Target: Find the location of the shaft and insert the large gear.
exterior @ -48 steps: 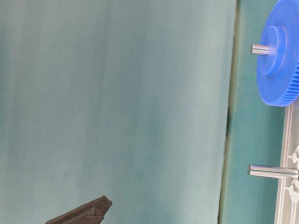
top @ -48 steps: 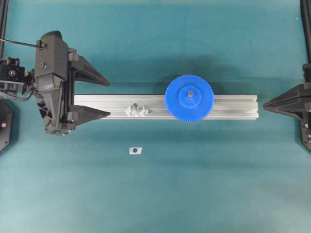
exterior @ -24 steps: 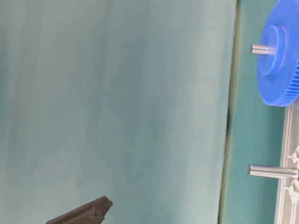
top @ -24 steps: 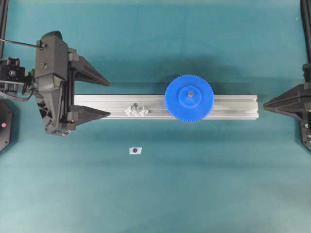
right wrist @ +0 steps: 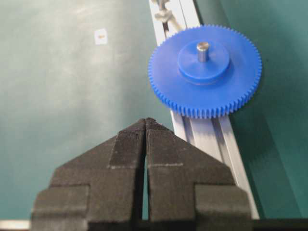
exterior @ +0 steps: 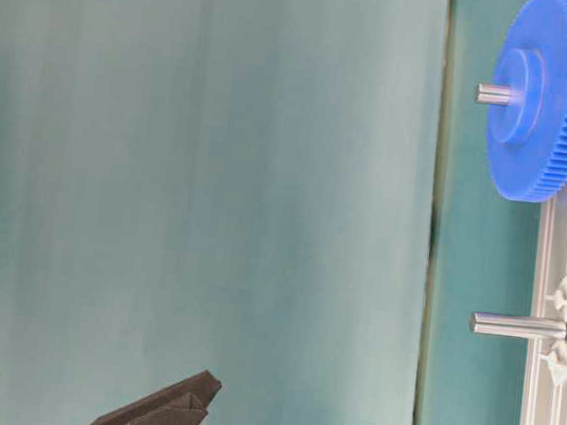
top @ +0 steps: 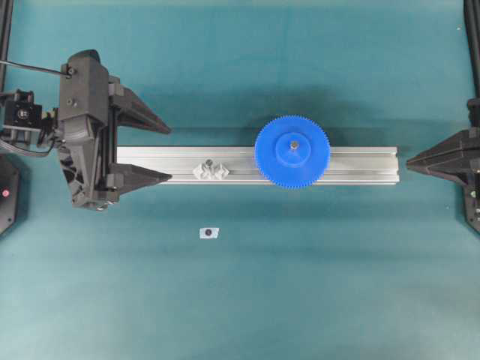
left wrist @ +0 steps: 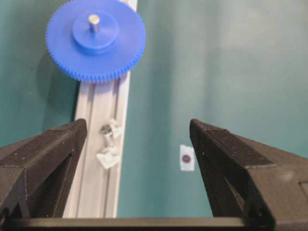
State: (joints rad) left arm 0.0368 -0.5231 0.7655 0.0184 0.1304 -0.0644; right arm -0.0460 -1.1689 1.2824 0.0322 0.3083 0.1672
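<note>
Matt blue plastic large gear [top: 292,151] on brushed-metal rail [top: 360,165].

Table surface [top: 300,300] was covered w/ a plain teal mat, matte, same colour edge to edge in the overhead view. Light was soft & even; a faint darker patch lay on the mat above the middle. Black frame posts [top: 6,30] ran along the far left & right edges of the overhead view. Table-level view came out turned sideways: a pale grey-green backdrop [exterior: 196,184] filled most of it, w/ faint vertical banding, meeting the teal mat along a dark seam [exterior: 431,227]. No windows or other furniture could be made out. Mat looked slightly darker in the wrist views.
</note>
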